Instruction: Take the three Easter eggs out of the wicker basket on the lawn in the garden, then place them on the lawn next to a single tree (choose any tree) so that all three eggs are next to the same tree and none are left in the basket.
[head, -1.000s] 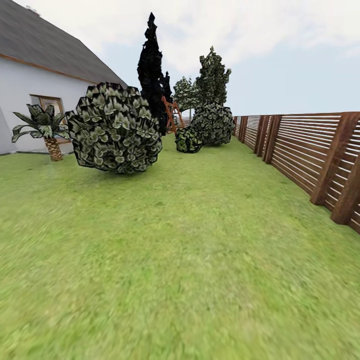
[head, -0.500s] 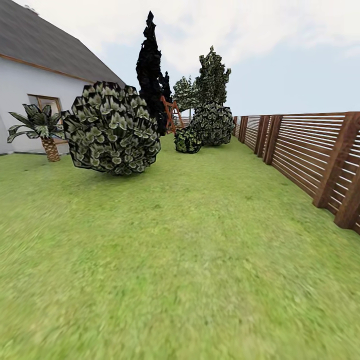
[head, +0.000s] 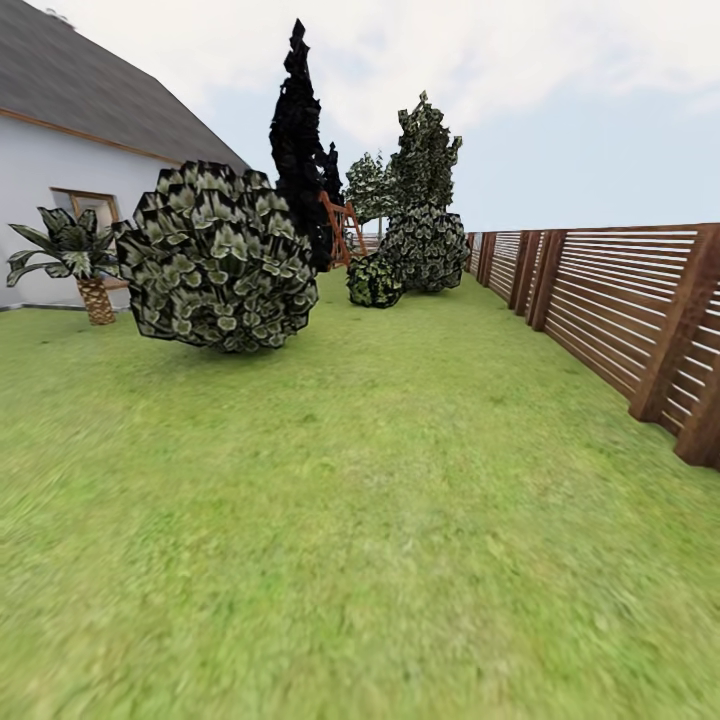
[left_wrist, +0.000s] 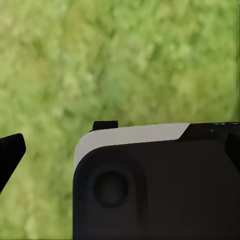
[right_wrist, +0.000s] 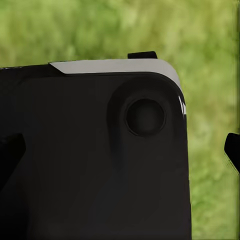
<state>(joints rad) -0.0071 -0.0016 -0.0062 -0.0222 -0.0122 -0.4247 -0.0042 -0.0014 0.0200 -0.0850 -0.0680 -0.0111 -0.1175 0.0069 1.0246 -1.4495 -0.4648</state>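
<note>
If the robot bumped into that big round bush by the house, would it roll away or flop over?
Probably neither. The round bush sits broad and low on the lawn, so tipping looks unlikely. Its leafy surface would likely give a little rather than feel stiff. Whether it is rooted cannot be told; it looks planted, so rolling seems doubtful.

lawn: mottled green | fence: brown slats | tall tree: seemingly all black
</note>
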